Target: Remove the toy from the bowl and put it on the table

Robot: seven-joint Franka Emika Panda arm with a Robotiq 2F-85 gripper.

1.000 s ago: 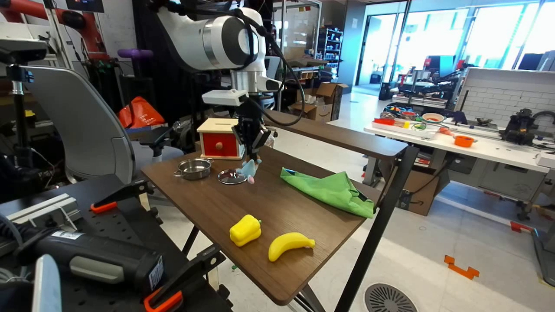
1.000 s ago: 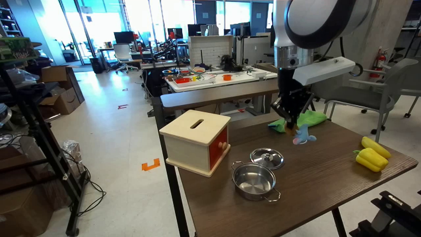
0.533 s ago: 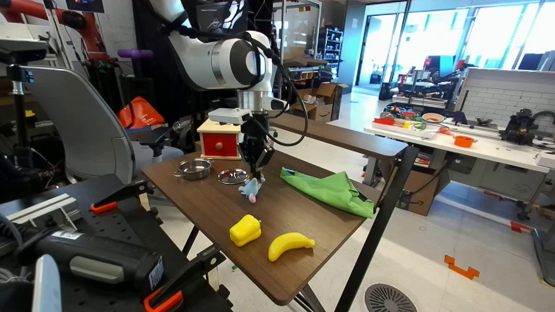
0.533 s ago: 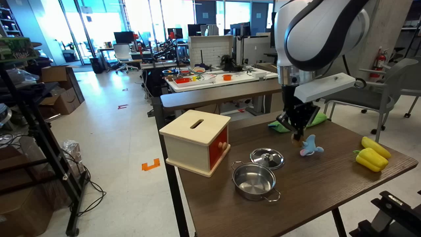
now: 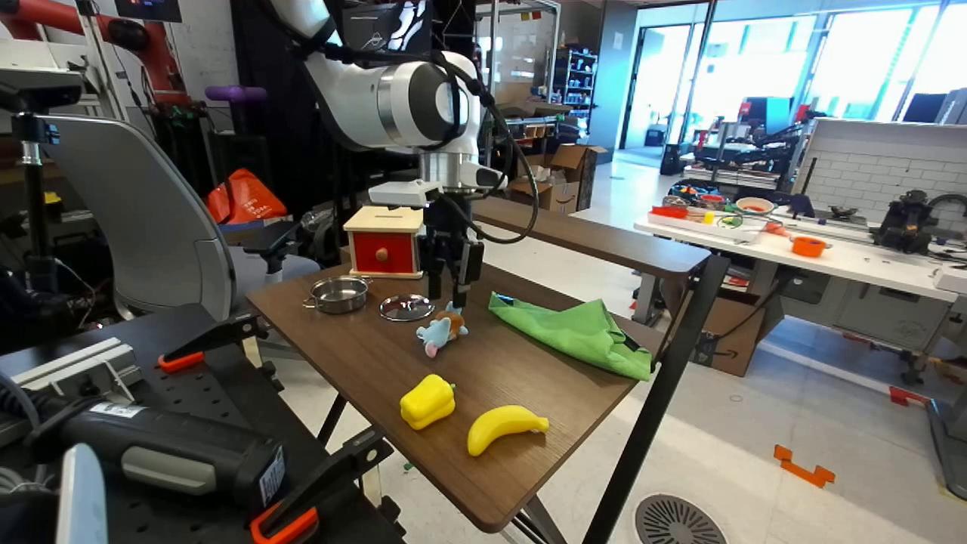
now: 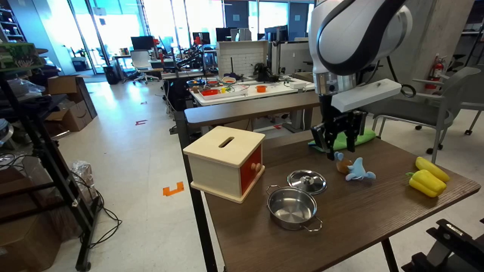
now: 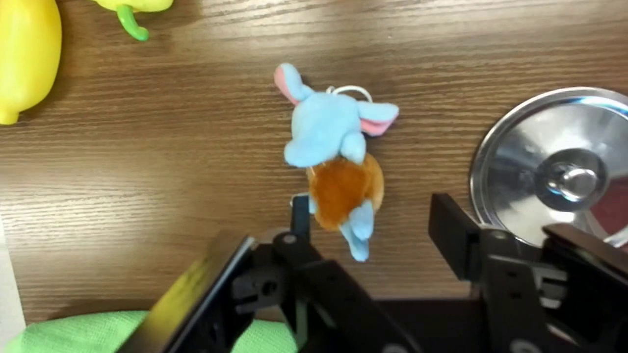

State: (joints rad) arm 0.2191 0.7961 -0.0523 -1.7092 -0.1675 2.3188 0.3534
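I hold the gripper (image 7: 370, 215) spread apart over the plush toy (image 7: 338, 171), which lies on the table (image 7: 171, 162) near the lid (image 7: 571, 181), so that, I judge, lifting away will not drag it.

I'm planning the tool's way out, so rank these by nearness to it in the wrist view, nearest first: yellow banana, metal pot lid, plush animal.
1. Plush animal: middle of the picture, just by the open tool.
2. Metal pot lid: right side.
3. Yellow banana: upper left corner.
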